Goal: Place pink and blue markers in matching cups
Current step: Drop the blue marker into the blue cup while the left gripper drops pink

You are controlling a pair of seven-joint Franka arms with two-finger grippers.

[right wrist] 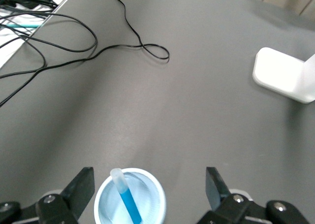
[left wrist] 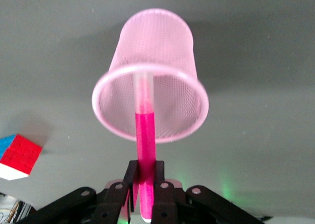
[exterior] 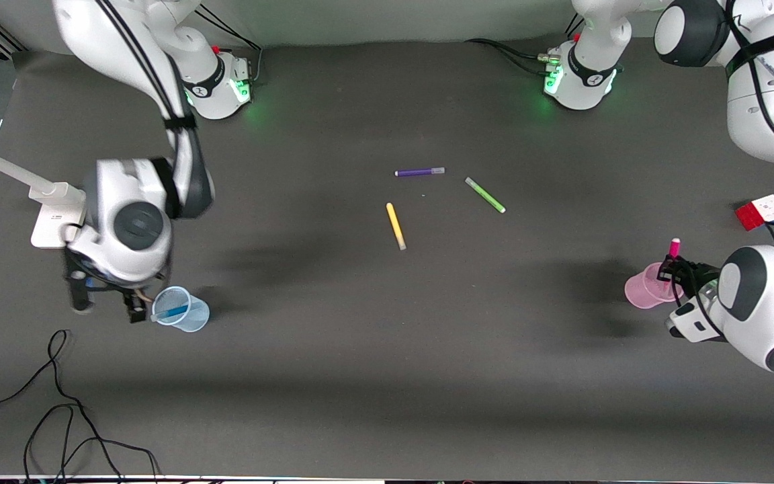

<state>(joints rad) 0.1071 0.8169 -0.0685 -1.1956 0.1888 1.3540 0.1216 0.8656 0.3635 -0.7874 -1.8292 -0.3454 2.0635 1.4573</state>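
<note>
Left gripper (left wrist: 144, 184) grasps the pink marker (left wrist: 145, 145) in the pink cup (exterior: 643, 288); right gripper (right wrist: 150, 189), released, flanks the blue cup (right wrist: 130, 202) holding the blue marker (right wrist: 129, 200).

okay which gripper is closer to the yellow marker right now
Neither clearly; both are about equally far from the yellow marker mid-table. The right gripper is open beside the blue cup at its own end; the left gripper grips the pink marker in the pink cup.
</note>
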